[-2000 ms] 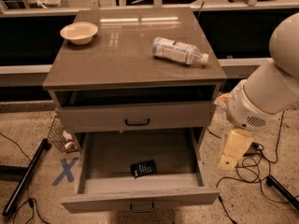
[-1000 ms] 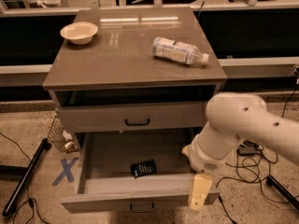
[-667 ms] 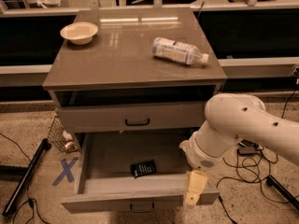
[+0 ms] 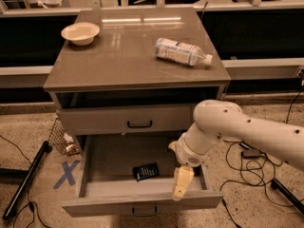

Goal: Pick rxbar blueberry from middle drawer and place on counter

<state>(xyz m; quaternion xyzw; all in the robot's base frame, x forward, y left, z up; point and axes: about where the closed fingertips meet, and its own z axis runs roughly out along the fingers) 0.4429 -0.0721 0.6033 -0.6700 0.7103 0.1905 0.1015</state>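
The rxbar blueberry (image 4: 145, 171), a small dark flat bar, lies on the floor of the open middle drawer (image 4: 142, 204), near its front middle. My gripper (image 4: 182, 182) hangs from the white arm (image 4: 223, 127) and points down into the drawer's front right part. It is just right of the bar and not touching it. The counter (image 4: 118, 61) is the glossy grey-brown top of the cabinet, above and behind the gripper.
A clear water bottle (image 4: 182, 51) lies on its side at the counter's right, and a cream bowl (image 4: 80, 33) stands at its back left. A shut handled drawer front (image 4: 128, 120) is above the open drawer. A wire basket (image 4: 61, 139), a blue tape X (image 4: 66, 173) and cables (image 4: 237, 184) are on the floor.
The arm has swung from the cabinet's right side to over the open drawer. The gripper has moved left and lowered beside the bar. The bar has not moved.
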